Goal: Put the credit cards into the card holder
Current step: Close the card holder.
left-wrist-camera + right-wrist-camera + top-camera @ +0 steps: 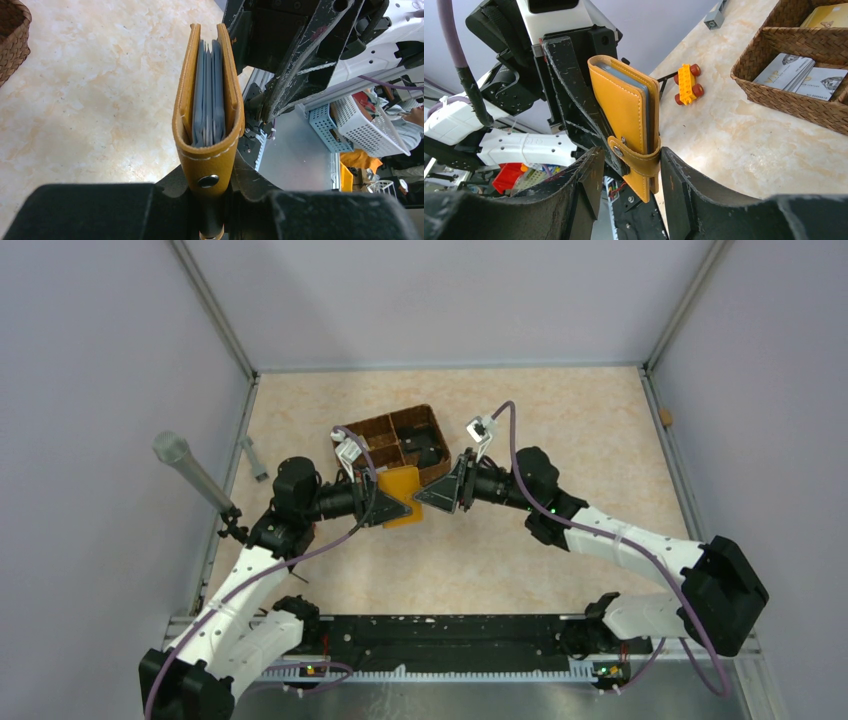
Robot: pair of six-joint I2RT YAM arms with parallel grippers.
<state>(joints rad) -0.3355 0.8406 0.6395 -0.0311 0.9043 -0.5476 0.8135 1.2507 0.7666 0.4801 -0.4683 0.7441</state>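
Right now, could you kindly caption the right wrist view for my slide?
Left gripper holds the closed orange card holder upright between the right gripper's fingers; cards lie in the woven basket behind.

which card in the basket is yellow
The card in the woven basket's top compartment, right wrist view; the cards below it are whitish grey.

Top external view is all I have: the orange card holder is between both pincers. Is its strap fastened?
Observer: No. In the right wrist view the strap wraps around the card holder but its snap sits beside the bare stud.
Operator: Is something inside?
Observer: The left wrist view shows grey-blue sheets packed between the covers; cards or pockets, I cannot tell.
Operator: Are any cards outside it?
Observer: Yes. The basket holds pale cards and one yellowish card.
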